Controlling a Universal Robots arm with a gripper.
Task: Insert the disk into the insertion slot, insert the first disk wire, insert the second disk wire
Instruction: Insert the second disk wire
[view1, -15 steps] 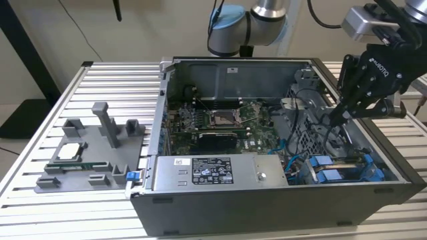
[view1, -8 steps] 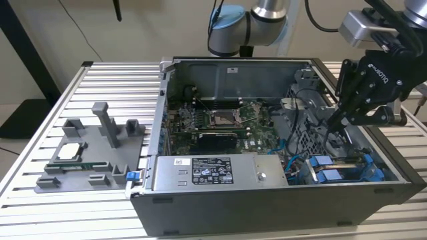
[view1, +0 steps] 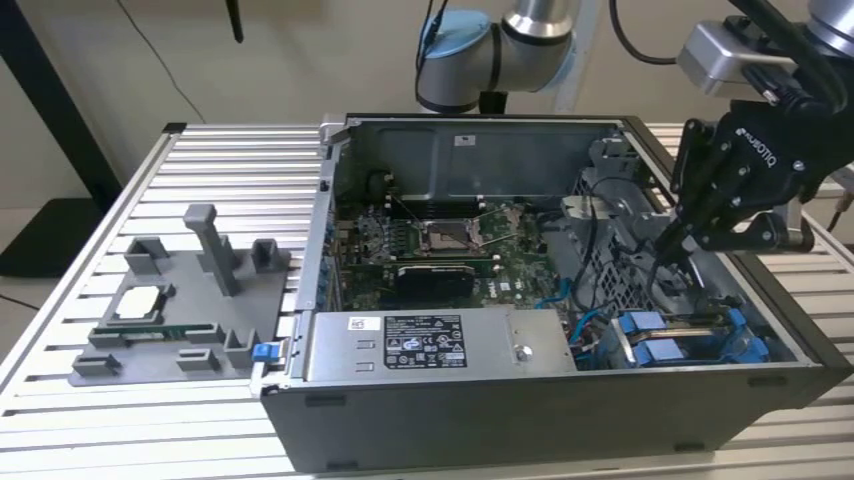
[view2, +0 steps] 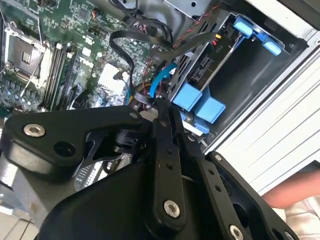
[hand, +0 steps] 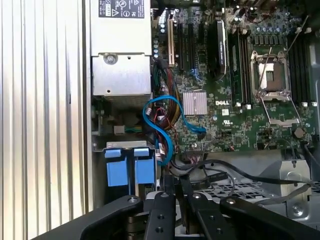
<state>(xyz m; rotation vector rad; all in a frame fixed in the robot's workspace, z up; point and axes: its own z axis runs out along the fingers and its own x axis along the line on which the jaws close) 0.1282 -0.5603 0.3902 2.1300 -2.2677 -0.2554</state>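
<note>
A grey fixture tray (view1: 174, 320) is seen on the slatted table (view1: 80, 420) at the exterior view's left, beside the open computer case (view1: 534, 420). A silver power-supply box (view1: 441, 345) is set along its near wall. At the right, the gripper (view1: 671, 252) is lowered into the case just beyond the insertion slot (view1: 694, 335), its fingers (hand: 167, 192) pressed together on a black wire (view2: 135, 45). The disk cannot be made out.
</note>
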